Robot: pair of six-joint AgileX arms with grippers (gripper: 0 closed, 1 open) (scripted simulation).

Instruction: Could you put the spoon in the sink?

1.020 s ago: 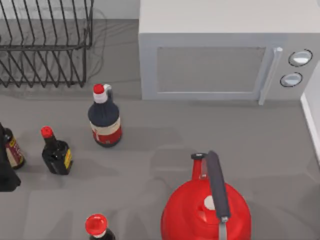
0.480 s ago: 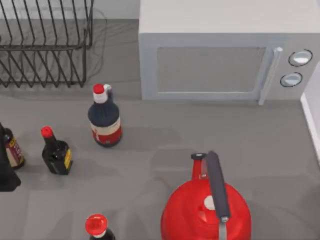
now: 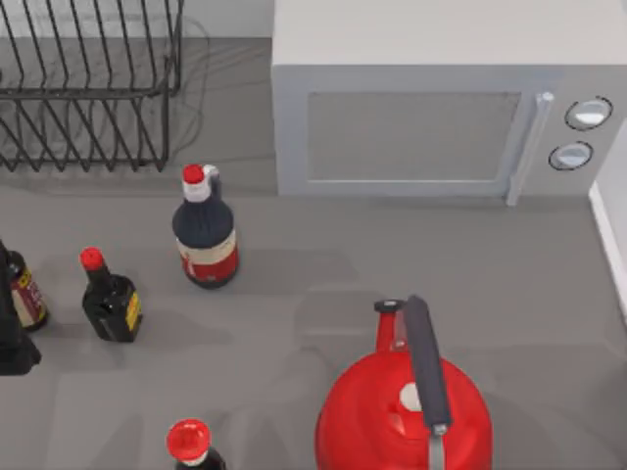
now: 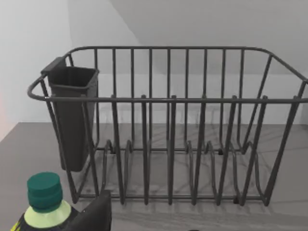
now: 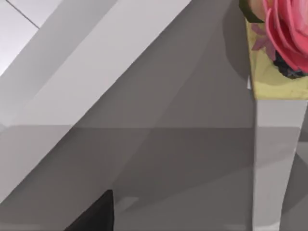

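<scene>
**Step in hand: find the spoon before reaching**

1. Status. Where the spoon and the sink lie cannot be told from these views, so the task is judged to be at its search stage, with nothing picked up.

2. Left side. The left gripper (image 4: 94, 214) sits low, near a green-capped bottle (image 4: 44, 192), and faces the dish rack (image 4: 168, 120). Whether this claw is spread or pressed together cannot be told. The rack is at the far left of the table (image 3: 294, 284), and a dark cutlery holder (image 4: 72, 115) hangs on one end of it. Check this holder first; its inside is hidden from here.

3. Middle. A small dark bottle (image 3: 110, 299) and a larger red-capped bottle (image 3: 206, 230) stand upright, well apart, near the rack. The microwave (image 3: 421, 127) stands at the far side with its door shut. A red kettle (image 3: 402, 411) stands at the near edge. Keep any sweep of either arm above the bottle caps and the kettle handle; a knocked bottle may roll.

4. Right side. The right gripper (image 5: 96, 214) hovers over bare grey surface near a pink flower (image 5: 288, 29). The state of this claw cannot be told either.

5. Procedure. Locate the spoon, then approach from above with the claw spread. Pinch across the narrow handle, not the bowl. Lift clear before travelling to the sink.
</scene>
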